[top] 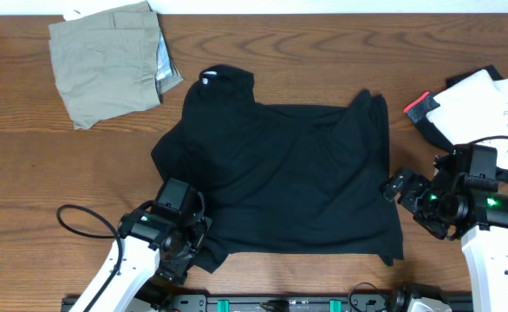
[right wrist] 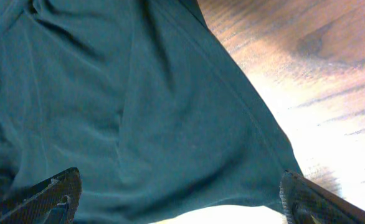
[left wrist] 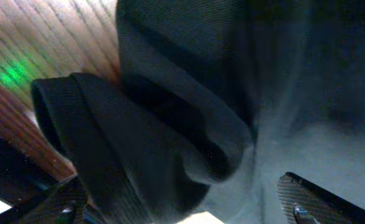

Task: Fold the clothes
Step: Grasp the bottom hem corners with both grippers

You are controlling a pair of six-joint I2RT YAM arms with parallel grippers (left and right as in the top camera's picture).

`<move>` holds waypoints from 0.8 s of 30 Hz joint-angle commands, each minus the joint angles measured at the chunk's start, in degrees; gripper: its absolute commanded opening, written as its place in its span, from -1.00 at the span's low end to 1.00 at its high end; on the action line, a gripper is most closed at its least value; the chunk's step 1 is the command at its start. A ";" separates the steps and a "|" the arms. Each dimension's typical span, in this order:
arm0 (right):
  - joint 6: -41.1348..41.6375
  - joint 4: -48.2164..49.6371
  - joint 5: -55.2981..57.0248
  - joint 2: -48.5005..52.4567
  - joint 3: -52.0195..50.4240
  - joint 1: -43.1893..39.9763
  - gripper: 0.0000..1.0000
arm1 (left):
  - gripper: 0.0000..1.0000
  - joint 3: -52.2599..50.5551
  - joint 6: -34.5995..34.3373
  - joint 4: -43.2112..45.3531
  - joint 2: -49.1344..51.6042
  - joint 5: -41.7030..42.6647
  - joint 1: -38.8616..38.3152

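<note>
A black T-shirt (top: 280,173) lies spread across the middle of the wooden bench (top: 323,52), collar toward the far edge, its near hem rumpled. The left fingers (left wrist: 307,199) stand wide apart around a bunched fold at the shirt's near-left corner, clamping nothing. The right fingers (right wrist: 52,193), equally wide, straddle the shirt's right edge where cloth meets bare wood, also holding nothing. A khaki folded piece (top: 107,61) sits at the far left. At the right a white printed top (top: 484,108) overlaps a black garment with red-white trim (top: 420,108).
</note>
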 commanded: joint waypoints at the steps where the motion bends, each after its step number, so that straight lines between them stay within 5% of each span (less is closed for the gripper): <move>1: 0.61 -0.79 1.42 -0.35 0.96 -0.74 0.98 | 0.90 -0.66 -0.52 0.46 1.07 0.13 -0.24; 9: 3.43 -2.67 5.35 -0.24 0.04 -0.74 0.72 | 0.28 -0.66 -0.50 2.14 1.97 0.13 -0.24; 24: 13.09 -3.69 7.34 3.63 -8.24 -0.74 0.74 | 0.26 -0.66 0.57 2.97 2.01 0.13 -0.24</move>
